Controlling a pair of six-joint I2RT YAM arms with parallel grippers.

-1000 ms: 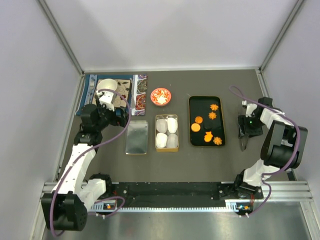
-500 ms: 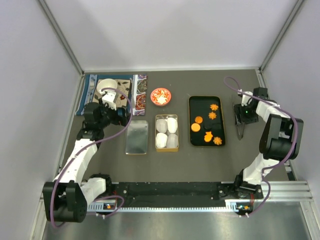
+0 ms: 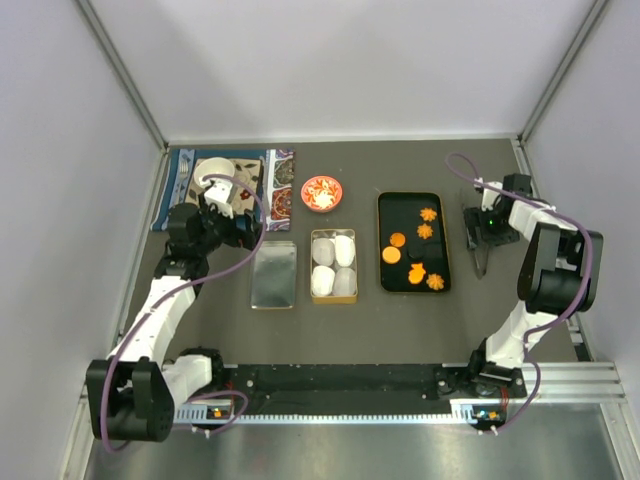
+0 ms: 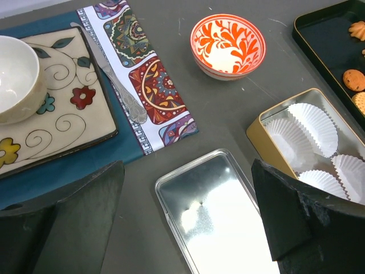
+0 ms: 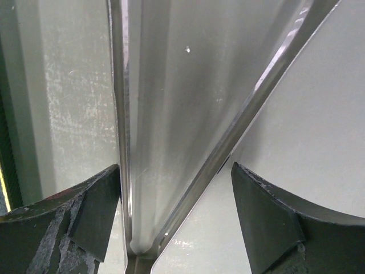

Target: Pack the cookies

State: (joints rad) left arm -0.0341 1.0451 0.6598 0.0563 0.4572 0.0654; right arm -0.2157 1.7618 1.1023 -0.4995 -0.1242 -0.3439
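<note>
- My left gripper (image 4: 187, 182) hangs wide open well above the table. Nothing is between its fingers (image 4: 85, 211), and the silver lid (image 4: 222, 217) lies flat beneath them.
- Just right of the lid stands the gold tin (image 4: 256, 131), lined with white paper cups (image 4: 311, 123).
- The cookies (image 3: 397, 239) lie scattered on the black tray (image 3: 395, 208), right of centre in the top view and just right of the tin. A few show at the upper right edge of my left wrist view.
- My right gripper (image 5: 174, 188) is spread wide too, holding nothing — it faces metal tongs (image 5: 122, 114). In the top view it sits right of the tray, apart from it.
- The red-and-white dish (image 4: 228, 44) sits at upper centre, with the placemat (image 4: 154, 85) and bowl (image 4: 17, 77) at upper left.
</note>
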